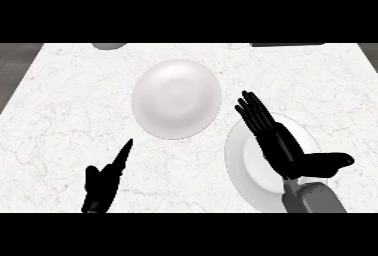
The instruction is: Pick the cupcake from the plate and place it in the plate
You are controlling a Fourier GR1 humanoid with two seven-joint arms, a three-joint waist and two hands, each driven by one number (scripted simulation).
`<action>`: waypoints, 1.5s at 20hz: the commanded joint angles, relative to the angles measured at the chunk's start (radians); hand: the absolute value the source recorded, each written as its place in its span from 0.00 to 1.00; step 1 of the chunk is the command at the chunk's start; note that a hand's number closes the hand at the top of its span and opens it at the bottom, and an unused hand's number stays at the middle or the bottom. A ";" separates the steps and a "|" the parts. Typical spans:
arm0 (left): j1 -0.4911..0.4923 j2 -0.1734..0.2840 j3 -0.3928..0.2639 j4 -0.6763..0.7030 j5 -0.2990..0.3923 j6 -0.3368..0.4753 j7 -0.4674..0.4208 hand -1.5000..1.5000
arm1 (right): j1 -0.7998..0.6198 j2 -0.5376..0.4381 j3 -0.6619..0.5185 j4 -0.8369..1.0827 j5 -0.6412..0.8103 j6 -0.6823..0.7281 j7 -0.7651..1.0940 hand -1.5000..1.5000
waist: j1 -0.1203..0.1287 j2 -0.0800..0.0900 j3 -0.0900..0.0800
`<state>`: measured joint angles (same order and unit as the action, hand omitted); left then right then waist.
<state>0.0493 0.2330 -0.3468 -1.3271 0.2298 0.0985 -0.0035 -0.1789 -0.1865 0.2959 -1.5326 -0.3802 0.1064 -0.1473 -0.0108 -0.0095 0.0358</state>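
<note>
A white plate [177, 97] lies bare in the middle of the marble counter. A second white plate [247, 172] sits at the lower right, partly covered by my right hand [284, 150]. That hand is open over it, fingers straight and pointing up-left, thumb spread to the right. No cupcake shows in this view; the hand hides the middle of the right plate. My left hand [103, 180] rests open at the lower left, fingers up, the tips close to the middle plate.
A grey rounded object [109, 45] peeks in at the counter's far edge, left of centre. A dark object [288, 44] lies at the far right edge. The counter's left edge [18, 90] runs diagonally beside dark floor.
</note>
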 commanded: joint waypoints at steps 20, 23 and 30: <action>-0.356 0.155 0.190 -0.221 -0.059 0.063 0.076 0.50 | 0.004 0.043 0.121 0.024 0.555 -0.488 -0.053 0.00 | 0.020 -0.001 -0.035; -0.337 0.190 0.242 -0.238 -0.040 0.044 0.070 0.50 | 0.004 -0.028 0.123 -0.082 0.641 -0.504 0.013 0.00 | 0.008 0.003 -0.036; -0.323 0.199 0.248 -0.232 -0.037 0.021 0.070 0.50 | -0.082 -0.259 0.158 -0.247 0.852 -0.285 0.576 0.00 | -0.002 -0.004 -0.043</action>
<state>-0.2811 0.4278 -0.1056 -1.5452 0.1928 0.1220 0.0683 -0.2114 -0.3468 0.4537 -1.7253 0.3954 -0.2871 0.1985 -0.0105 -0.0111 -0.0044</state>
